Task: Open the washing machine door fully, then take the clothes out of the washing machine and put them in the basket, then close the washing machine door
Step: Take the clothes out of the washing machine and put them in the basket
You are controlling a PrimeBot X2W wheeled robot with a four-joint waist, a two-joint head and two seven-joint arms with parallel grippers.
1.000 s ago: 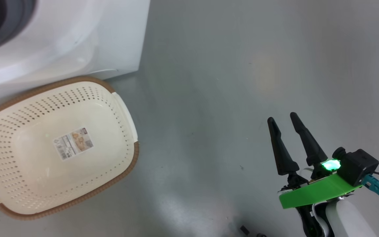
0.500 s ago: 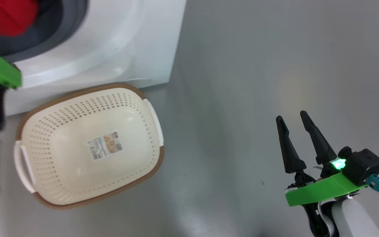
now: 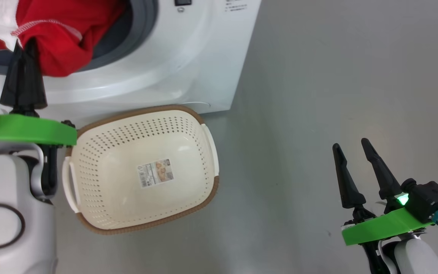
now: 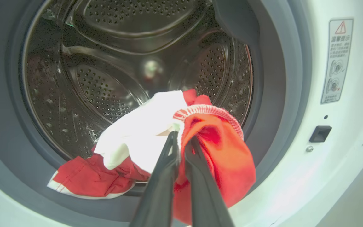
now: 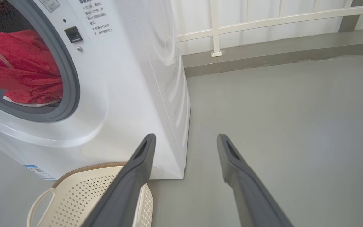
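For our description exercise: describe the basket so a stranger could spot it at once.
Start at the big white washing machine. On the grey floor before it sits the basket: cream, perforated, brown-rimmed, a paper label on its base.

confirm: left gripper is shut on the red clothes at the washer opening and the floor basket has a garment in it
No: the basket is empty but for a paper label, as the head view shows. The left gripper is shut on the red clothes at the washer opening.
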